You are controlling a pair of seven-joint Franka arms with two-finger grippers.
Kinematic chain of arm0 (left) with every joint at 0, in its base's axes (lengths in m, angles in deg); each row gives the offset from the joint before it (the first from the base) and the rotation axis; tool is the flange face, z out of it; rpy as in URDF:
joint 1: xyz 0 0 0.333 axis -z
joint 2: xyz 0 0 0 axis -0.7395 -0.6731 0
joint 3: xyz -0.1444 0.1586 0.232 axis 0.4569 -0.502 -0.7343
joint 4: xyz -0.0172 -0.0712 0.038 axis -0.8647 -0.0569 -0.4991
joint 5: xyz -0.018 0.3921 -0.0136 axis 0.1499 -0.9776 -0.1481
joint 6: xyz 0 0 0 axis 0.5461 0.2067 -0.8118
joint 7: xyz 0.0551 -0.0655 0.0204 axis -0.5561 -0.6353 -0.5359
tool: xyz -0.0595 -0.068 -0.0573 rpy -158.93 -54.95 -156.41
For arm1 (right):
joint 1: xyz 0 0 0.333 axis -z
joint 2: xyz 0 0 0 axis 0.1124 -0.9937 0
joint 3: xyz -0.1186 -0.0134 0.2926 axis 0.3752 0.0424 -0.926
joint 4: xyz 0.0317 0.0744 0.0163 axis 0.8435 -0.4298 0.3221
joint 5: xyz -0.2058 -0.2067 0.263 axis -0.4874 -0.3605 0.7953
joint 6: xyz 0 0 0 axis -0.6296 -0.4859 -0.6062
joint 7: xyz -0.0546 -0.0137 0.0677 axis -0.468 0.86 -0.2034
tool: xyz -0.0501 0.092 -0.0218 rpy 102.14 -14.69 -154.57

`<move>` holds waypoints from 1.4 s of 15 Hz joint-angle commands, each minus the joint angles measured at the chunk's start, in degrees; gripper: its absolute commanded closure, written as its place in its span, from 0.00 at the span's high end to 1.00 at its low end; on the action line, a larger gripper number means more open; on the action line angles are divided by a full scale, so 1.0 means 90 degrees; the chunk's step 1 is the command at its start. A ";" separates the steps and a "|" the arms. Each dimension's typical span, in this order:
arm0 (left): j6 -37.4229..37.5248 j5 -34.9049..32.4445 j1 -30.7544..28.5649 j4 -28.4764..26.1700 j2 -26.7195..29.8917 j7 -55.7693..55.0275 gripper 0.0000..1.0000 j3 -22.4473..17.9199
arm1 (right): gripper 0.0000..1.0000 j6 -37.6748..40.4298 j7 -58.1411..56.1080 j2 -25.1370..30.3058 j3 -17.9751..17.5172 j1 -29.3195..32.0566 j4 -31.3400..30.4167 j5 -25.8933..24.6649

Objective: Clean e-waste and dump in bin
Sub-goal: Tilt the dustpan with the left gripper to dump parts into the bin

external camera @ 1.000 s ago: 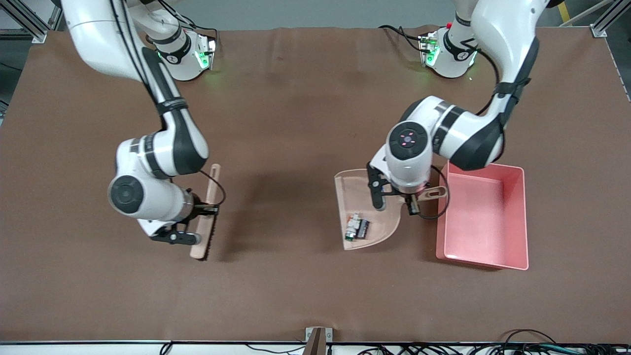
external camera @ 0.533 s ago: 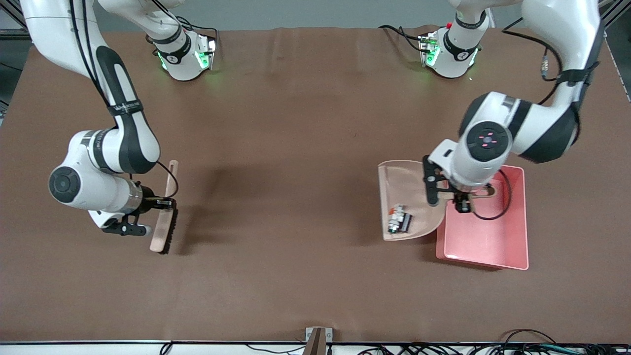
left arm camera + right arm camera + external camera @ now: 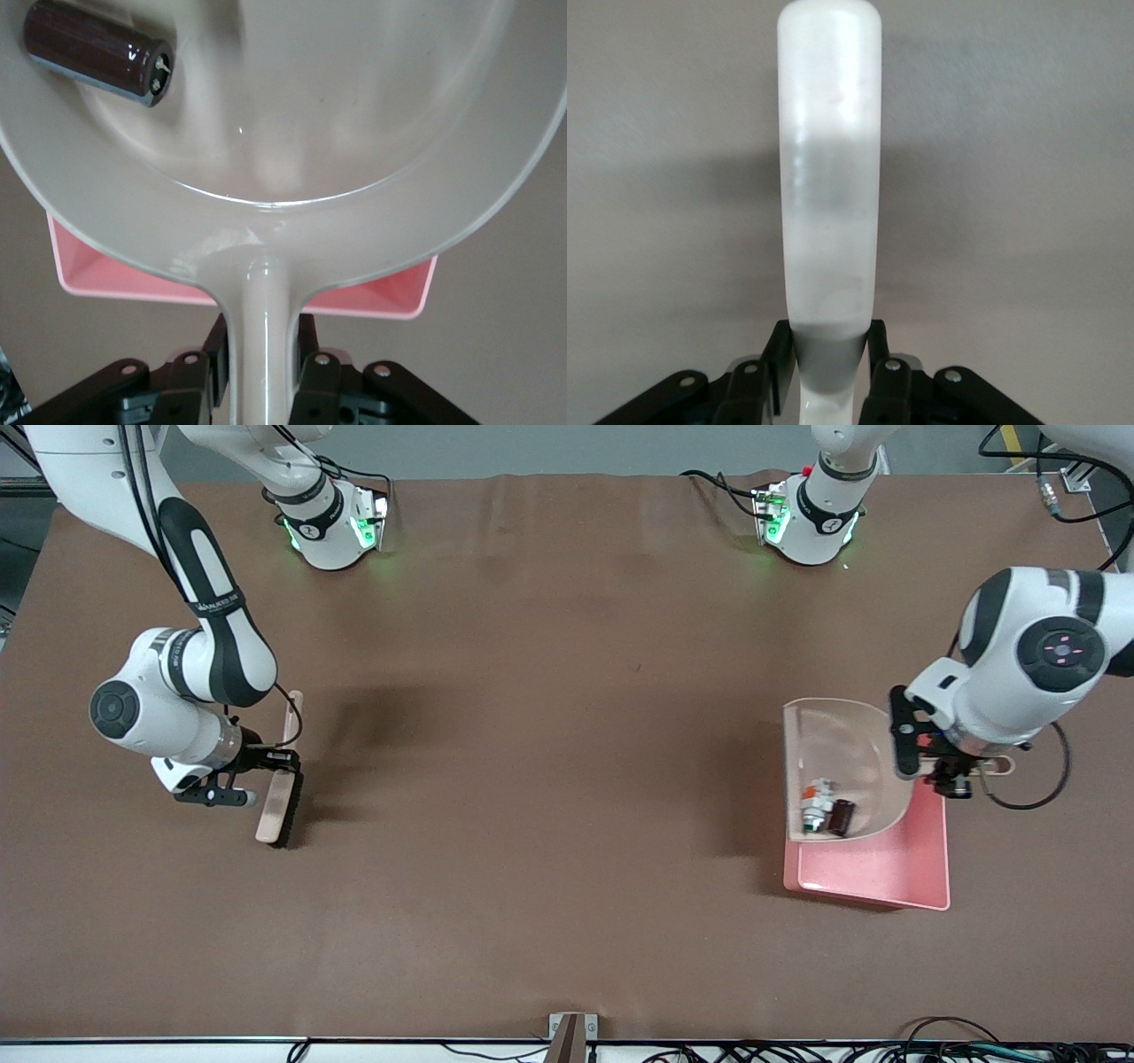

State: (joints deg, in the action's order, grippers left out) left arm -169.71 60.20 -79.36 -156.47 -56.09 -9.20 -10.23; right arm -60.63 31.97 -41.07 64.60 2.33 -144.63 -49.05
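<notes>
My left gripper [image 3: 961, 769] is shut on the handle of the beige dustpan [image 3: 842, 753] and holds it over the pink bin [image 3: 877, 868]. The two e-waste parts lie in the pan: the white one with a green mark [image 3: 813, 799] and the dark maroon-brown one [image 3: 842, 816]. In the left wrist view the maroon part [image 3: 93, 51] lies in the pan [image 3: 292, 115], with the bin [image 3: 97, 274] below and my left gripper [image 3: 260, 363] clamped on the handle. My right gripper [image 3: 276, 760] is shut on the beige brush [image 3: 282, 788], low over the table at the right arm's end; the right wrist view shows its handle [image 3: 828, 177].
The brown table mat [image 3: 549, 779] spans the view. The two arm bases [image 3: 332, 522] [image 3: 806, 522] stand along the table edge farthest from the front camera. A small bracket [image 3: 571, 1036] sits at the table edge nearest that camera.
My left gripper carried the dustpan with both parts from the mid table toward the left arm's end until it hangs over the bin. My right gripper moved the brush toward the right arm's end.
</notes>
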 commanded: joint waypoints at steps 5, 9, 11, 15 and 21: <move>-0.0016 -0.1875 -0.0407 -0.0125 0.0017 -0.0057 0.00 -0.0050 | 0.07 -0.0534 -0.0320 0.0311 -0.0106 0.0341 -0.0600 -0.0140; 0.0598 -0.2746 0.0011 0.0089 -0.0295 -0.0448 0.00 -0.0011 | 0.30 -0.0544 -0.0329 0.0271 -0.0106 0.0350 -0.0571 -0.0150; 0.0931 -0.3000 0.0343 0.0138 -0.0383 -0.0691 0.00 -0.0011 | 0.41 -0.0515 -0.0329 0.0271 -0.0106 0.0350 -0.0532 -0.0150; 0.1508 -0.3090 0.0667 0.0148 -0.0501 -0.1560 0.00 -0.0011 | 0.60 -0.0485 -0.0329 0.0271 -0.0106 0.0350 -0.0493 -0.0150; 0.1528 -0.1861 0.0677 0.0733 -0.0433 -0.1571 0.00 0.0251 | 1.00 0.0681 -0.0252 0.0330 -0.0106 0.0263 0.0645 -0.0479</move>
State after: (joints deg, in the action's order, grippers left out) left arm -157.38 39.85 -73.63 -152.38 -60.37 -23.24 -10.29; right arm -61.69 29.16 -39.76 64.22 4.53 -143.49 -50.13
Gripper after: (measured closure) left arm 0.674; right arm 0.110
